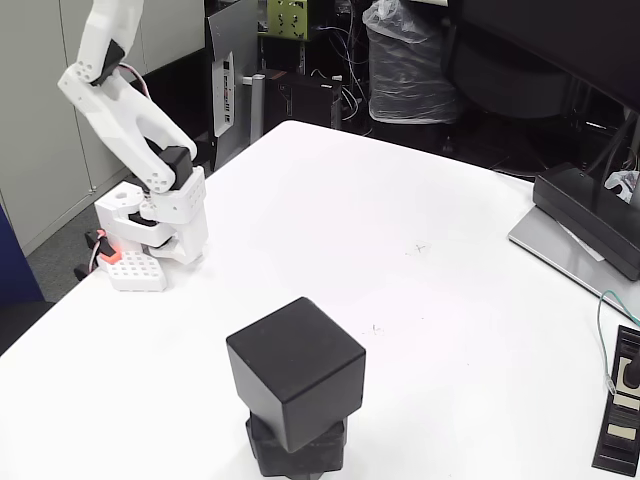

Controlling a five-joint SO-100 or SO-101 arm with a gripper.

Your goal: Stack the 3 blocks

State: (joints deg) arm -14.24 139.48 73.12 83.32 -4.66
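Though illegible, white label [622, 432] on device [604, 456], apart from blocks [296, 385]

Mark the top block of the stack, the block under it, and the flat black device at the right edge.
top block [296, 370]: fixed view, front-left face.
lower block [297, 456]: fixed view, front side below the top block.
flat black device [621, 415]: fixed view, dark upper surface.
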